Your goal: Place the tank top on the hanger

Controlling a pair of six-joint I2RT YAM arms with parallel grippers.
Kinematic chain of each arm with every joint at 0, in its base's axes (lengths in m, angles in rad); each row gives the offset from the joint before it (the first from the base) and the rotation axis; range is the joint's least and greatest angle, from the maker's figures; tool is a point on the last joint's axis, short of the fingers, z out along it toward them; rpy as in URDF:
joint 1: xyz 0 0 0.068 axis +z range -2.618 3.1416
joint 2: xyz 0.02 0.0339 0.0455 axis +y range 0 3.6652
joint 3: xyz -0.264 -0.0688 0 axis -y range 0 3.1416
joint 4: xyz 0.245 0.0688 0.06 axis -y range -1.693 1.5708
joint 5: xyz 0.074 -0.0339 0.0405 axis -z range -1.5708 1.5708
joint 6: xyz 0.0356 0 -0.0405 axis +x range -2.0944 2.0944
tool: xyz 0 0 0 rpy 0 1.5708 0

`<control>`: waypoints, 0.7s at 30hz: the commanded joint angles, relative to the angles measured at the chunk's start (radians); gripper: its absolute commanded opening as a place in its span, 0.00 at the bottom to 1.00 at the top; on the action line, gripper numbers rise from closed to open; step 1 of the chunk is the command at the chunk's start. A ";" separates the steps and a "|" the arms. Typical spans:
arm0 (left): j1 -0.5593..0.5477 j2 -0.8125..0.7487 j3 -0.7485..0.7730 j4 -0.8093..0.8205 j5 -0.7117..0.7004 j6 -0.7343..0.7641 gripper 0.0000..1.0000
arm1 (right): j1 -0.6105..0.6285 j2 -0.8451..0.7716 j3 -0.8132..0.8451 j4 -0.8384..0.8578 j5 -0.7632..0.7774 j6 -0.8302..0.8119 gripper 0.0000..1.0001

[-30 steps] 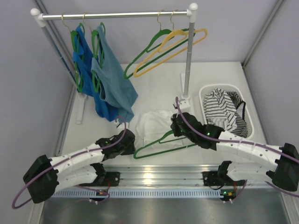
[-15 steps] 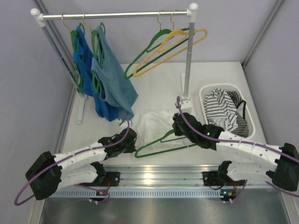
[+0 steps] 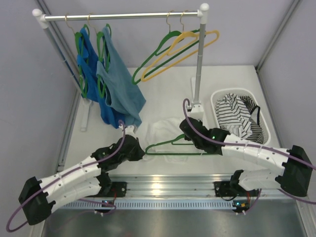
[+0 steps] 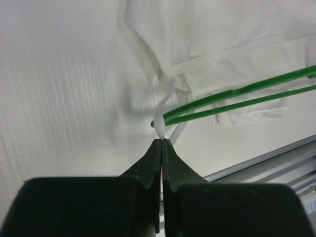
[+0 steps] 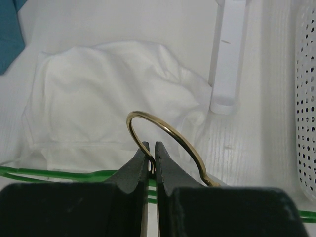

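Observation:
The white tank top (image 3: 161, 130) lies crumpled on the table between my two arms; it also shows in the left wrist view (image 4: 222, 29) and the right wrist view (image 5: 98, 94). The green hanger (image 3: 170, 153) lies across its near edge. My left gripper (image 3: 142, 153) (image 4: 162, 141) is shut on a thin white strap of the tank top, right beside the hanger's left tip (image 4: 207, 101). My right gripper (image 3: 184, 132) (image 5: 150, 148) is shut on the hanger's brass-coloured metal hook (image 5: 170, 132), with the green bar (image 5: 49, 174) just below its fingers.
At the back stands a clothes rail (image 3: 123, 16) with two blue tops (image 3: 116, 94) on green hangers, plus an empty green hanger (image 3: 158, 54) and a yellow one (image 3: 190, 47). The rail's right post (image 3: 198, 69) stands behind the tank top. A white basket (image 3: 217, 96) at right holds a striped garment (image 3: 237, 118).
My left gripper has shut on the tank top's strap and has risen a little. The right gripper has shifted the hanger slightly away from me.

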 commanded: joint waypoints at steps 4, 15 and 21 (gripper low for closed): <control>0.001 -0.084 0.045 -0.033 0.060 -0.017 0.00 | 0.009 0.023 0.082 0.005 0.072 0.032 0.00; 0.001 -0.112 0.146 0.026 0.038 -0.037 0.00 | 0.017 0.000 0.075 0.056 0.040 0.017 0.00; 0.001 -0.048 0.232 0.064 0.066 -0.013 0.00 | 0.043 -0.034 0.113 0.070 0.037 -0.013 0.00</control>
